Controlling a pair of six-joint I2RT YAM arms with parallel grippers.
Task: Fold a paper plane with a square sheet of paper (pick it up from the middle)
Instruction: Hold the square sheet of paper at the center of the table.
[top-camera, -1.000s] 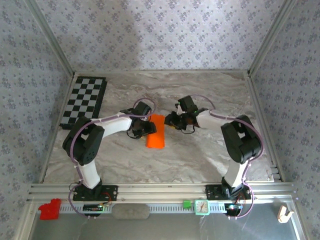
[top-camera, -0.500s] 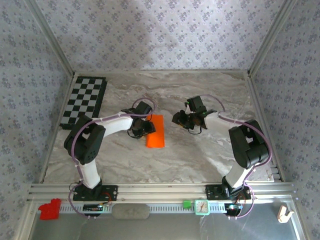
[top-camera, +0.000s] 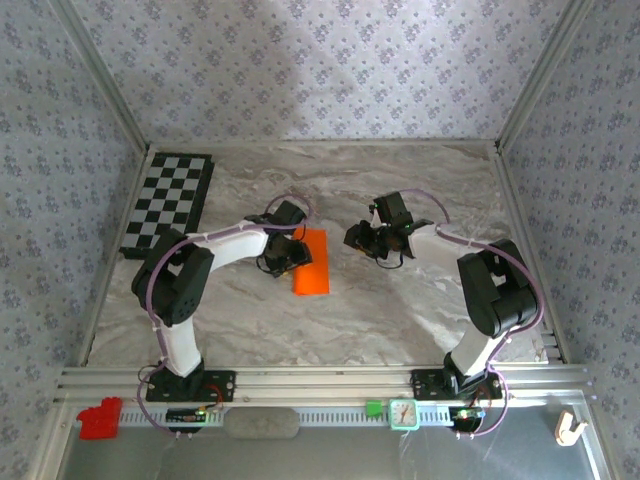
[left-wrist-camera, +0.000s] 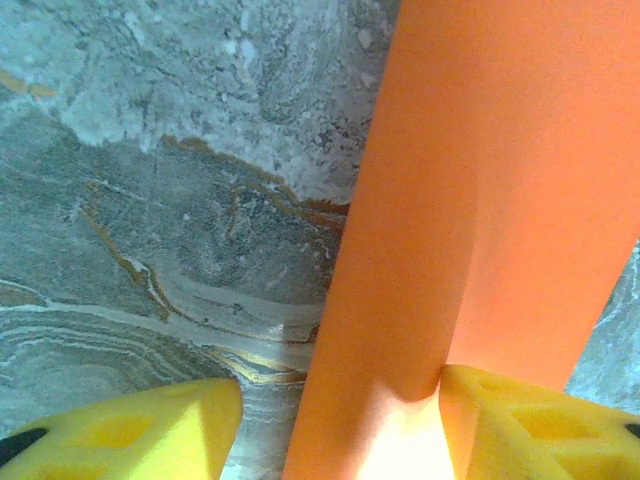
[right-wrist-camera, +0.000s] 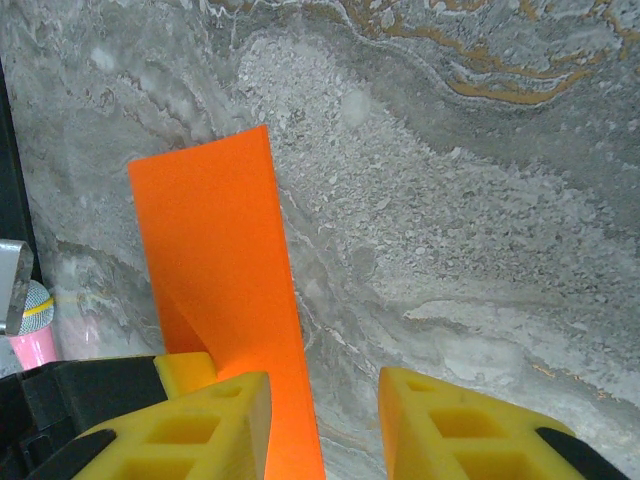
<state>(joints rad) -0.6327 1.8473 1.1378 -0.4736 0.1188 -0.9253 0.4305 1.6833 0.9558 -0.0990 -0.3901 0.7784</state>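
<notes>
On table (top-camera: 400, 310), folded orange paper (top-camera: 311, 264) lies lengthwise near-to-far.

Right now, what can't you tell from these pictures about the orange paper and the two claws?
Top view: creases in the paper are too small to see, and the left claw overlaps its left edge.
Left wrist view: the paper's near end is cut off by the bottom edge and partly behind a yellow finger.
Right wrist view: the paper's lower end runs behind a yellow finger.
Top view: the right claw is too small to show its fingertips.
</notes>
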